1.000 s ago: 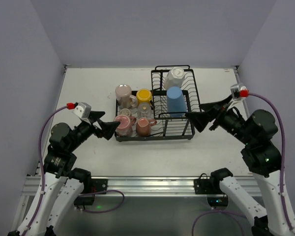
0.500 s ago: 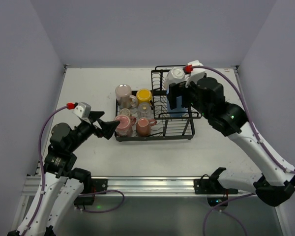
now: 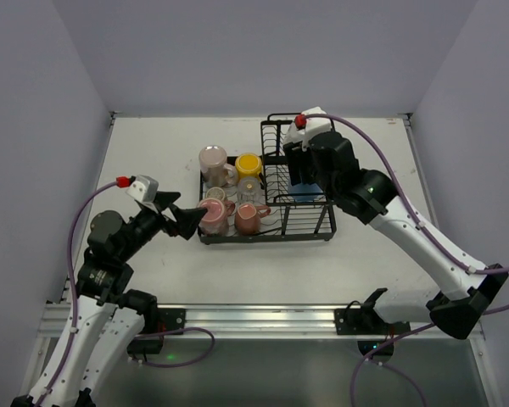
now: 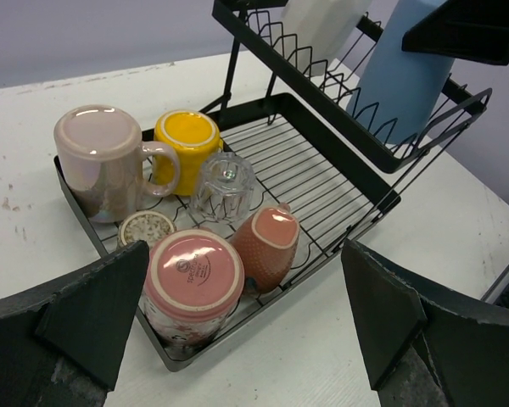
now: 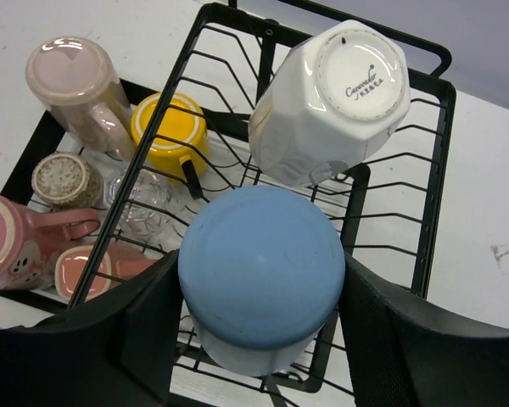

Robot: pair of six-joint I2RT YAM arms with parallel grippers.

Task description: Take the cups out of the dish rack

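The black wire dish rack point(image 3: 310, 231) holds the cups. In its raised basket point(image 5: 433, 195) a blue tumbler point(image 5: 261, 271) stands upside down beside a tilted white mug point(image 5: 335, 97). My right gripper point(image 5: 260, 275) is closing on the tumbler, one finger against each side. On the flat tray point(image 4: 339, 182) are a pink mug point(image 4: 193, 275), a reddish mug point(image 4: 267, 246), a clear glass point(image 4: 223, 186), a yellow mug point(image 4: 187, 140), a pale pinkish mug point(image 4: 97, 157) and a small speckled cup point(image 4: 146, 229). My left gripper point(image 4: 244, 254) is open and empty, just off the tray's near corner.
The white tabletop point(image 3: 153, 161) surrounds the rack, with walls on the left, right and far sides. The right arm point(image 3: 390, 212) reaches over the rack's right half. Bare table lies left of the rack and in front of it point(image 3: 263, 271).
My right arm swung from the right side of the table over the raised basket and came down around the blue tumbler. The left arm has not moved.
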